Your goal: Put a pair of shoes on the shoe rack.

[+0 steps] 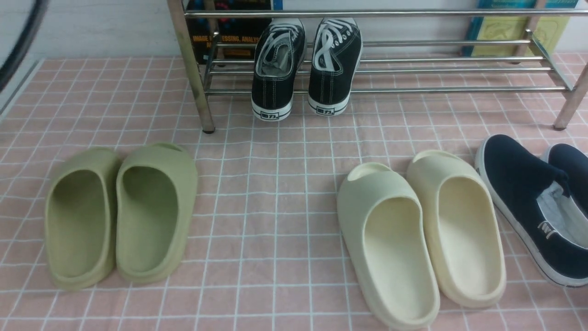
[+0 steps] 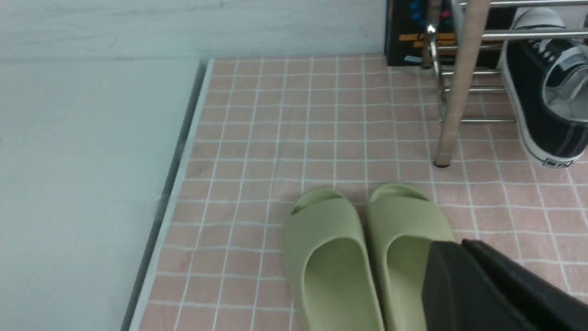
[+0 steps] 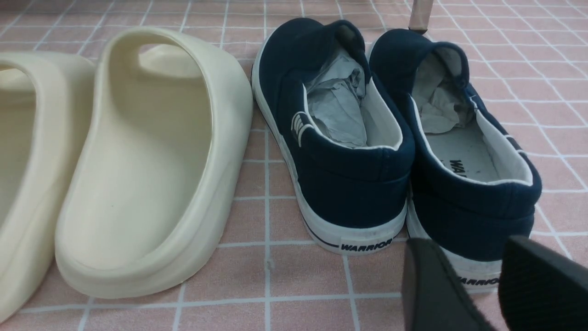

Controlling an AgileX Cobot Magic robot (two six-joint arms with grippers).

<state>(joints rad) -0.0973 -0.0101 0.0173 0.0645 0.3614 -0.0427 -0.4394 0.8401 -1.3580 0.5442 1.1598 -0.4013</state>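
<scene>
Cream slides (image 1: 420, 234) nearest at 5 o'clock, green slides (image 1: 121, 216) at 7, navy slip-ons (image 1: 537, 207) at 3, all on the pink checked counter (image 1: 275, 184). Left tool (image 2: 464, 257) closed, empty, above the green slides. Right tool (image 3: 482, 276) parted, empty, behind the slip-ons. Black sneakers (image 1: 305, 64) at 12, together on the shoe rack (image 1: 413, 69), heels overhanging.

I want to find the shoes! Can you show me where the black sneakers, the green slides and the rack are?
Black sneakers (image 1: 278, 69): front view, on the left sneaker's side.
Green slides (image 1: 154, 211): front view, inside the right slide's footbed.
Rack (image 1: 450, 89): front view, on its front steel rod.
</scene>
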